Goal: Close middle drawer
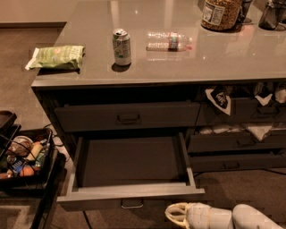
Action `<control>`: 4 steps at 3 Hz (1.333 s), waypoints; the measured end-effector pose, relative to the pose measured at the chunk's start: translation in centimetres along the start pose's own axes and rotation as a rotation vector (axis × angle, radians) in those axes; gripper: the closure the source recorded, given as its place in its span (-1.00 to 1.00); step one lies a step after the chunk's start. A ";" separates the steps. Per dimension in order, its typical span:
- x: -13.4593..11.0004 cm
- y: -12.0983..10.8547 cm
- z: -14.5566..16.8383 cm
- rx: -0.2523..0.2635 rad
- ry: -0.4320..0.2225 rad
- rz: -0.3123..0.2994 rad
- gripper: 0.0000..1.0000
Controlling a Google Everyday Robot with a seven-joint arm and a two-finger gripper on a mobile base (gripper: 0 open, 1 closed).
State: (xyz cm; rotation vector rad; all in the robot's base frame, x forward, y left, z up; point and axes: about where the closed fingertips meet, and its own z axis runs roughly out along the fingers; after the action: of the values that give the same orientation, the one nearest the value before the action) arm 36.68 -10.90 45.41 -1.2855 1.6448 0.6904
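The middle drawer (129,195) is pulled far out from the dark grey counter; its bare grey inside (132,161) is empty. Its small metal loop handle (132,205) hangs at the centre of the flat front. The drawer above it (127,117) is closed. My cream-coloured gripper (175,214) is at the bottom edge of the view. It sits just below and right of the open drawer's front, close to the handle, and points left. My arm (250,219) trails off to the right.
On the countertop (250,58) are a green chip bag (56,57), a soda can (121,46), a lying water bottle (169,40) and a jar (221,13). The right-hand drawers (237,143) are partly open with packets sticking out. A wire basket of items (22,159) stands on the floor at left.
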 end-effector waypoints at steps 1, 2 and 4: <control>-0.1 -1.6 -0.1 0.043 -0.001 -0.041 1.00; -0.1 -1.6 -0.1 0.043 -0.001 -0.041 1.00; 2.8 -0.3 1.5 0.089 0.021 -0.004 1.00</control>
State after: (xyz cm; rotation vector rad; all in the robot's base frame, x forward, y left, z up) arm 37.27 -10.96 42.27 -1.2356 1.6710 0.5967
